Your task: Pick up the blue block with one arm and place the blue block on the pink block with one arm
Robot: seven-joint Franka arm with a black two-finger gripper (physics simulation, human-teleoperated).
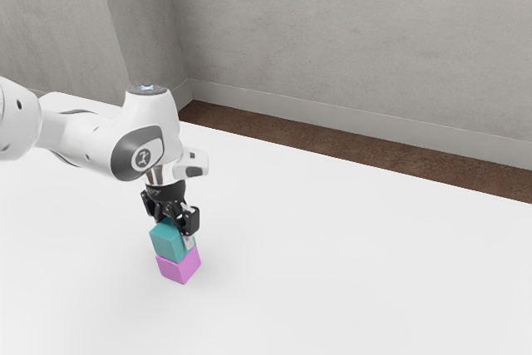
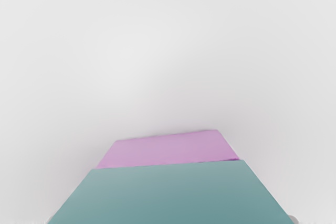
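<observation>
Near the exterior view's lower left, on the white worktop (image 1: pixel 349 255), the blue block (image 1: pixel 166 243) sits on top of the pink block (image 1: pixel 177 268), their faces roughly lined up and the upper one turned only slightly against the lower. The tool (image 1: pixel 174 223) stands straight above the stack, narrowed onto the blue block with a black finger pressed to each of two opposite sides near its top. From the wrist view the blue block (image 2: pixel 168 195) lies just under the hand, with a strip of the pink block (image 2: pixel 168 149) showing past its far edge. Both look like small, stiff, light cubes with smooth flat faces, so a modest squeeze across two parallel sides, taken high and centred, should hold without crushing or twisting. The smooth surfaces could let the upper cube slide if nudged sideways, so I judge that the release calls for a clean opening and a straight lift clear of the stack
</observation>
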